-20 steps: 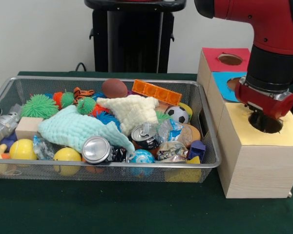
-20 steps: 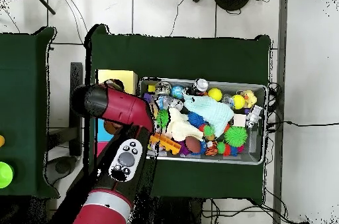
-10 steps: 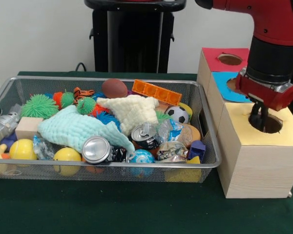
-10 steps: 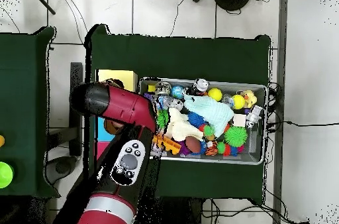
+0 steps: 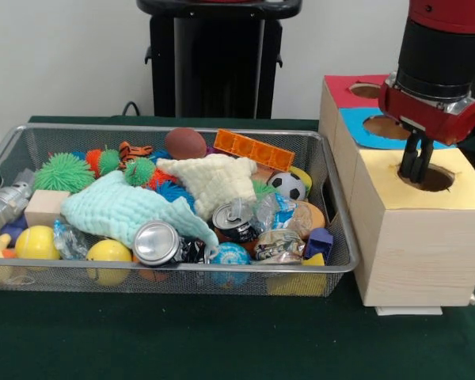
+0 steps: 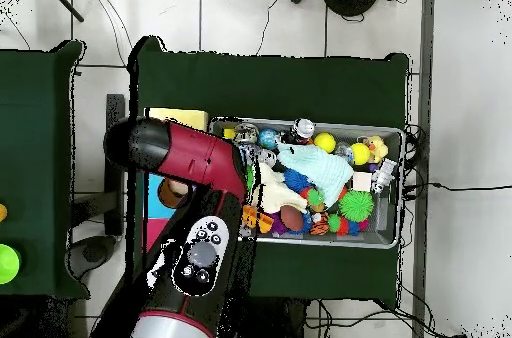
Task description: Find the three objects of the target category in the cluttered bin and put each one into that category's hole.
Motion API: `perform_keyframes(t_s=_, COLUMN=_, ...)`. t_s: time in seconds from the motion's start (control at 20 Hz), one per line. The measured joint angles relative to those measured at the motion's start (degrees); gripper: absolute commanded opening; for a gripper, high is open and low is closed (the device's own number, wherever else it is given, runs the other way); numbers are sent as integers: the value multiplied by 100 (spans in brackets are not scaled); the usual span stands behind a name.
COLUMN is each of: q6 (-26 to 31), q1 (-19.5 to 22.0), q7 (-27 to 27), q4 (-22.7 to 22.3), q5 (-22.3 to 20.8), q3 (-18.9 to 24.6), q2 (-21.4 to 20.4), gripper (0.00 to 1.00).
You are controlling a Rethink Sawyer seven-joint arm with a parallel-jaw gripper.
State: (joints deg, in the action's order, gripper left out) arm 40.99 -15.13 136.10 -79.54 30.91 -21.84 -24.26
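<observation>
The pincer (image 5: 417, 168) has its fingertips inside the yellow-faced hole (image 5: 431, 179), shifting the box, its two dark fingers close together with nothing visible between them, so it reads as clenched and empty. From there, in the front view, the bin (image 5: 331, 207) lies off to the pincer's picture-left and lower, just beside the wooden box (image 5: 416, 245) that carries the hole. Two cloths show in it: the cream knit cloth (image 5: 214, 180) is the nearer, lying on top of the clutter around the middle of the bin, and the mint-green knit cloth (image 5: 127, 210) lies beyond it, farther to picture-left, draped with its long axis running across the bin toward a crushed can (image 5: 156, 242). No polka-dot cloth shows in the bin. Judging from this, the coming move keeps the fingers in the hole and pushes the box farther back.
</observation>
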Motion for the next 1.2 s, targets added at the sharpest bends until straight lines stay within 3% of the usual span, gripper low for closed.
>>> perform_keyframes(t_s=0.4, q6=482, q1=108, q7=0, q4=-38, q5=-450, q3=35, q2=-330, gripper=0)
perform_keyframes(t_s=1.15, q6=484, q1=163, q7=0, q4=-29, q5=-519, q3=137, q2=-346, gripper=0)
perform_keyframes(t_s=1.2, q6=476, q1=169, q7=0, q4=10, q5=-514, q3=141, q2=-326, gripper=100)
